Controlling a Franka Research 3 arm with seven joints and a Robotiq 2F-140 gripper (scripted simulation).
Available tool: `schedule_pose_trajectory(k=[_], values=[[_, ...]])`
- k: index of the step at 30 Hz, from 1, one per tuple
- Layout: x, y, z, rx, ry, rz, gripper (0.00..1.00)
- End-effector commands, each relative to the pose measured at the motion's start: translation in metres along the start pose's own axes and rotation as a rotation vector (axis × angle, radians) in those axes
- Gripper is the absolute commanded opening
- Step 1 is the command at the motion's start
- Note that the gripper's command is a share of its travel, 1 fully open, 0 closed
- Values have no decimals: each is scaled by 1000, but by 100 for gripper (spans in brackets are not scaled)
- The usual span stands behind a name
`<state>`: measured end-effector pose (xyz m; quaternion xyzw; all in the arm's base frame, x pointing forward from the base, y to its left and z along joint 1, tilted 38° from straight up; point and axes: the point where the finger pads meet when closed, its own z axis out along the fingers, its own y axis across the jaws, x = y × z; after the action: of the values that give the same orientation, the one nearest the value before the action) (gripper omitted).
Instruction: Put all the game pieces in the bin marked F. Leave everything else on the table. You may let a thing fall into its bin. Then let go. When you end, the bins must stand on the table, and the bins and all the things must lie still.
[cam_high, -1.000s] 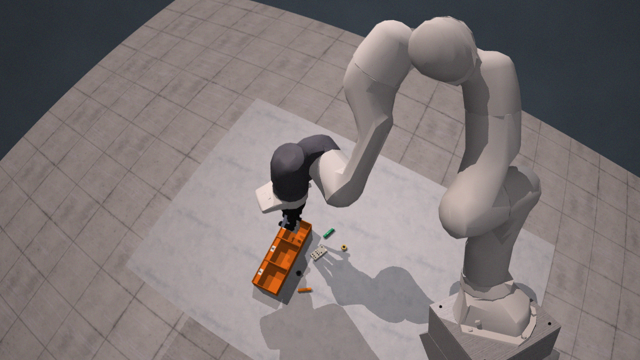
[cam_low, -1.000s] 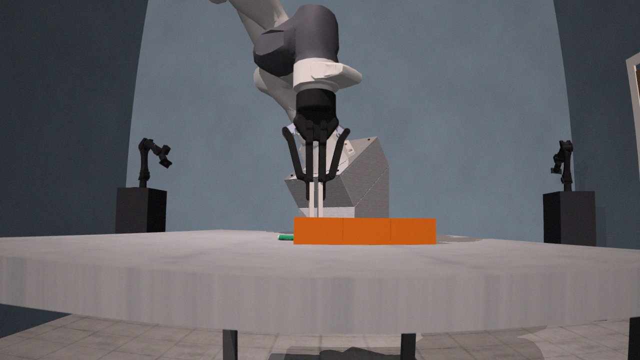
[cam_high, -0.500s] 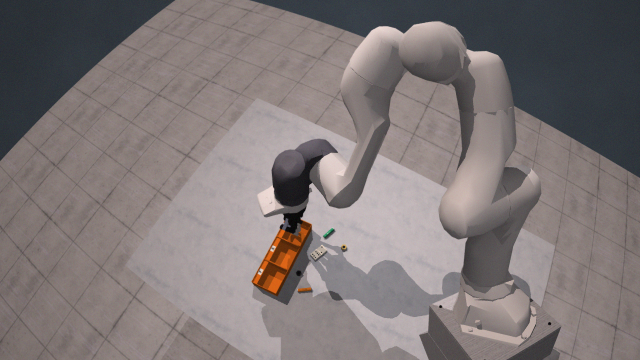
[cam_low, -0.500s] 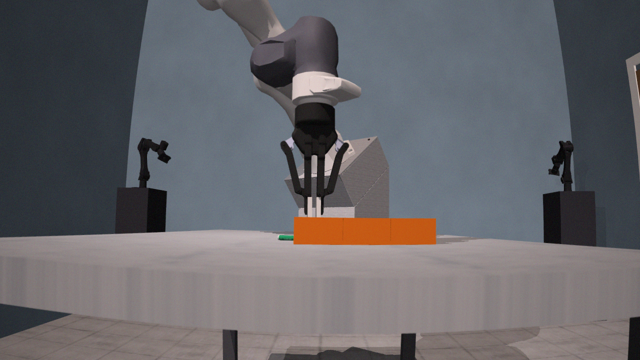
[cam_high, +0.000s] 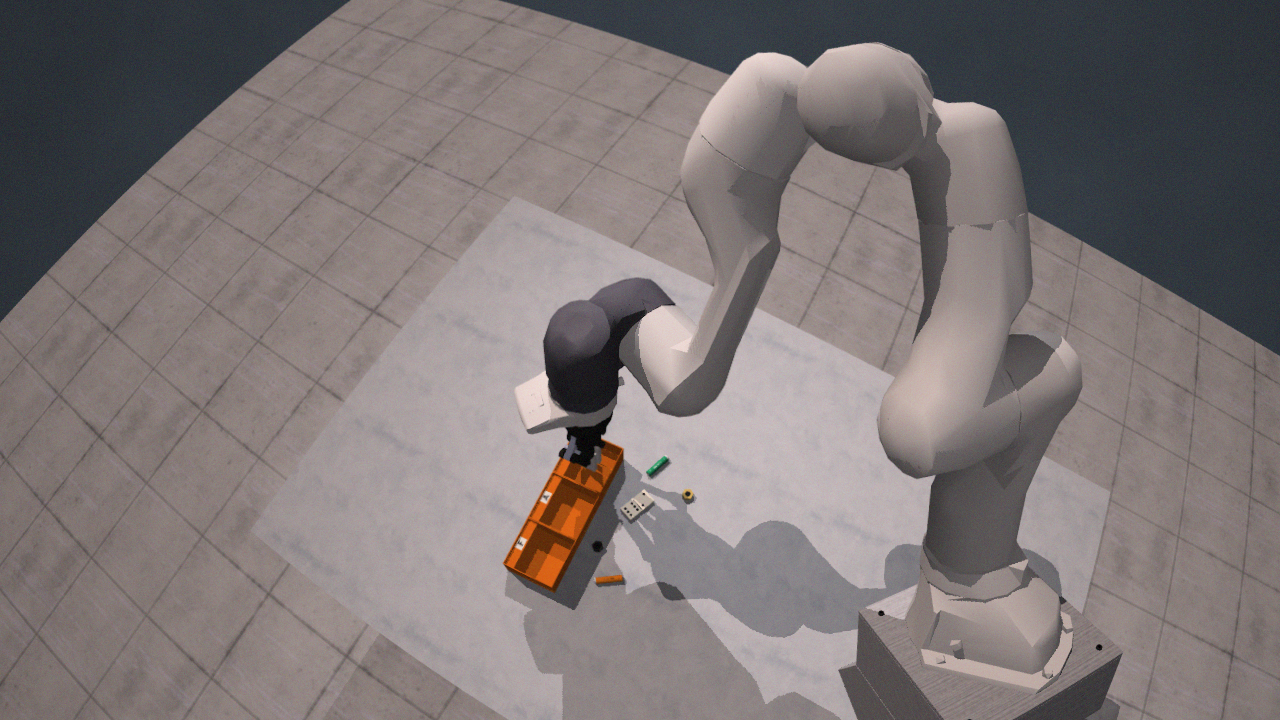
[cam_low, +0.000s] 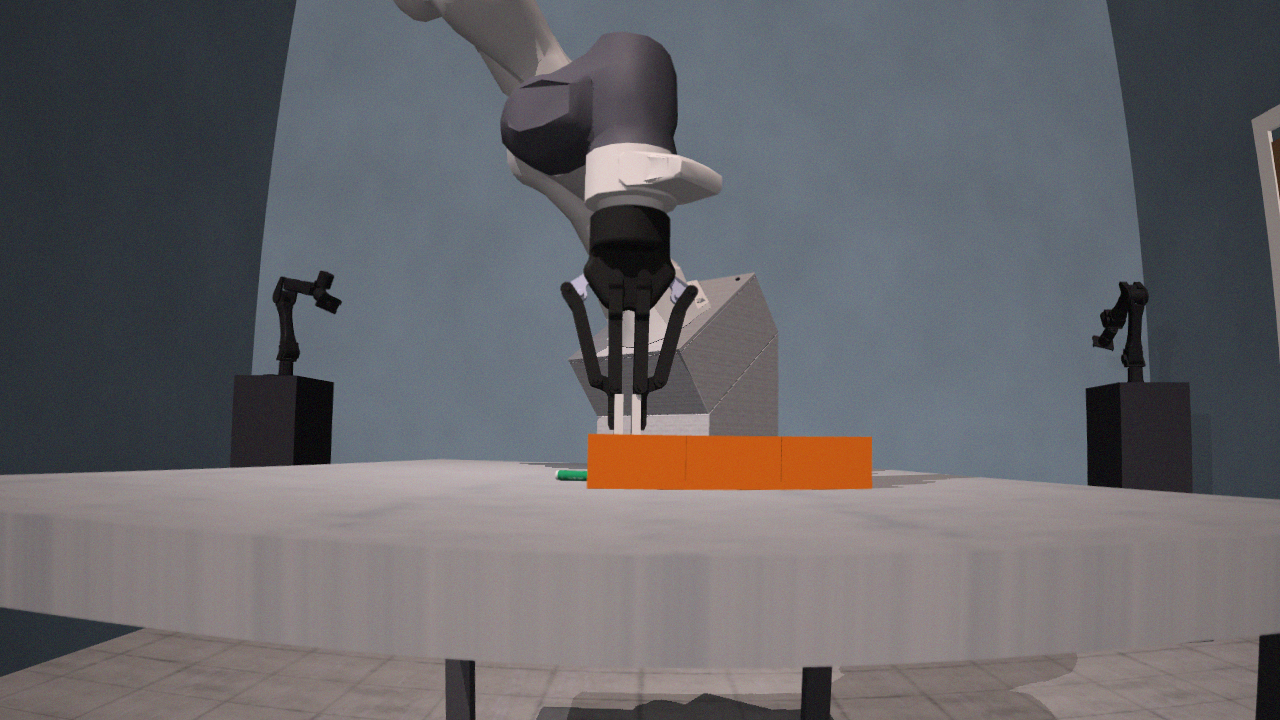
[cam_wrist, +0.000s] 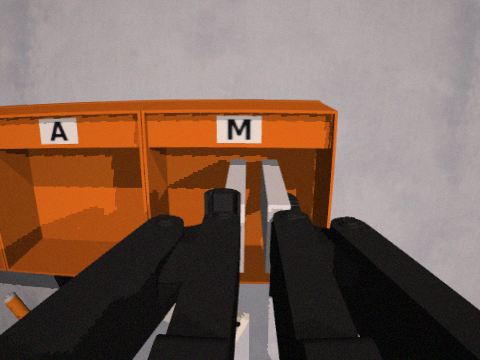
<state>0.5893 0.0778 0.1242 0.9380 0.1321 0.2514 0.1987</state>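
Note:
An orange bin with three compartments marked F, A and M lies on the table. My gripper is slightly open with nothing between its fingers. Its tips hang just above the rim of the end compartment marked M. A white domino lies on the table to the right of the bin. A small black piece lies close beside the bin's long wall. The F compartment is at the opposite end from my gripper and looks empty.
A green stick lies near the M end of the bin. A yellow nut lies right of the domino. An orange cylinder lies near the F end. The robot base stands at the table's right corner.

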Motion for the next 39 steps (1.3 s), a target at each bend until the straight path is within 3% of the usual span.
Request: schedule_pose_trajectory(k=[1, 31, 39], values=[[1, 0, 0, -2, 2, 9, 5], [1, 0, 0, -2, 2, 9, 5], [1, 0, -10, -2, 2, 9, 5]])
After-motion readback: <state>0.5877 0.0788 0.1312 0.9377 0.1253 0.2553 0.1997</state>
